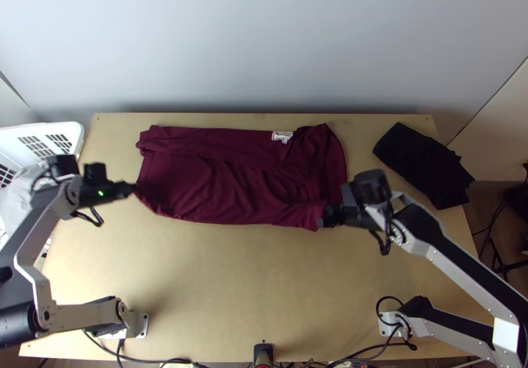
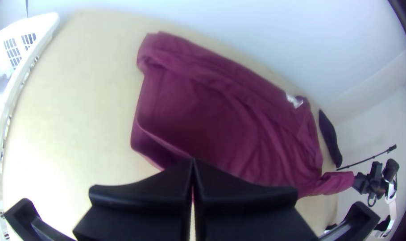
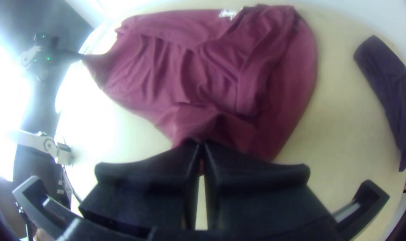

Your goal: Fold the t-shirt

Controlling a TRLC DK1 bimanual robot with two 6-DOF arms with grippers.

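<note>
A maroon fabric t-shirt (image 1: pixel 218 183) is lying broadly spread across the far half of the light wooden counter (image 1: pixel 231 289), with soft creases running over it. A thicker band of overlapping cloth is lining its far edge, and a small white patch (image 1: pixel 282 136) is showing toward the right of that edge.

At the shirt's near left corner, the left gripper (image 1: pixel 132 188) is pointing inward, its jaws clenched on the maroon cloth and pulling the corner into a point. Its silver-grey and black arm is bending at an elbow outside the counter's left side, the forearm slanting away from the base.

At the near edge, toward the right, the right gripper (image 1: pixel 324 219) is pointing left, its jaws pinching a raised part of the shirt. Its arm is bending at the lower right, the long forearm slanting back diagonally over the counter.

Beyond the shirt's right side, a folded black cloth (image 1: pixel 422 163) is lying apart from it. A white plastic basket (image 1: pixel 78 134) is standing at the far left.
</note>
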